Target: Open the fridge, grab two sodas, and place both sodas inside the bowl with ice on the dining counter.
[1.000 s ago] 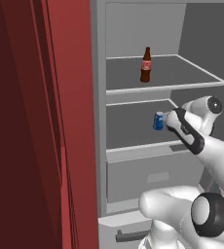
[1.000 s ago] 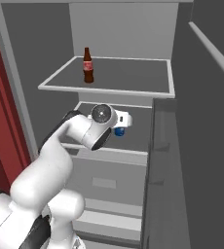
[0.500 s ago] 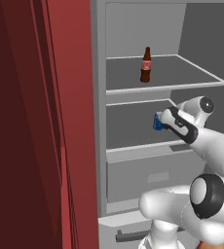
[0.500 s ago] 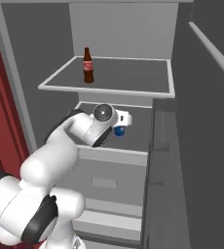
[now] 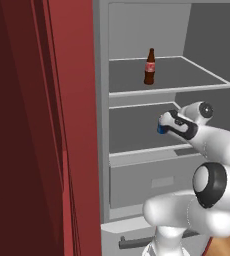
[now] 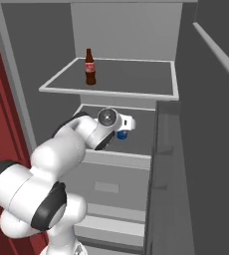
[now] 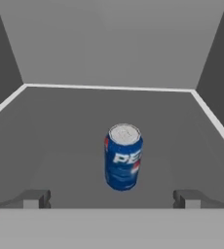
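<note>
Fridge (image 5: 103, 125), tall, light grey, stands open, its grey white-edged shelves lit beside a dark red panel (image 5: 42, 130). One dark brown glass soda bottle (image 5: 149, 67) stands upright on the upper shelf. On the shelf below, a blue can (image 7: 123, 156) stands ahead of the gripper (image 7: 111, 198), whose fingers (image 7: 35, 198) are spread wide, holding nothing.
</note>
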Motion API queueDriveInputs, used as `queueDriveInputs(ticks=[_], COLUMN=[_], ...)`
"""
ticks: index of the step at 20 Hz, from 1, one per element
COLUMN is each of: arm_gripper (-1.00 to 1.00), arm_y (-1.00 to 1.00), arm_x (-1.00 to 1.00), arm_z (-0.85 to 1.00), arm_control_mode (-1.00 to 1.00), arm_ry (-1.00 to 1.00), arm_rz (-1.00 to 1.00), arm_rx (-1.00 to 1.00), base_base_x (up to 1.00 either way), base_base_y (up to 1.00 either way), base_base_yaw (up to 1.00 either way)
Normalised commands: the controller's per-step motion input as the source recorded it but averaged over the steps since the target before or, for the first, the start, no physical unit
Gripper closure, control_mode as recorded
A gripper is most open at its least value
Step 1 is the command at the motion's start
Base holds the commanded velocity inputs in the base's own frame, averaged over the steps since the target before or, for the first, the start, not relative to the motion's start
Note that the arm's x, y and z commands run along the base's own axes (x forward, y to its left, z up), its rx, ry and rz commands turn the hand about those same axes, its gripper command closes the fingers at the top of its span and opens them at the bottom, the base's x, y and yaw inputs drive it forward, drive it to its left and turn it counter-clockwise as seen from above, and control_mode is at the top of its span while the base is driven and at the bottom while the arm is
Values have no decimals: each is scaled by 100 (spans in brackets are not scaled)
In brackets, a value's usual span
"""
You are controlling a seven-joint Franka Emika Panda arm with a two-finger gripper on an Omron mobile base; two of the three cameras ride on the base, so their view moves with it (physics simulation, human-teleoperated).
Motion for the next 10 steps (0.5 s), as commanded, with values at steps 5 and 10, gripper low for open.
queueDriveInputs(ticks=[5, 10], arm_gripper=[-100, -100], arm_y=[0, 0], arm_x=[24, 26], arm_z=[-19, -15], arm_control_mode=[-100, -100], arm_ry=[0, 0], arm_rz=[0, 0], arm_rx=[0, 0], base_base_x=[0, 0], base_base_y=[0, 0], base_base_yaw=[0, 0])
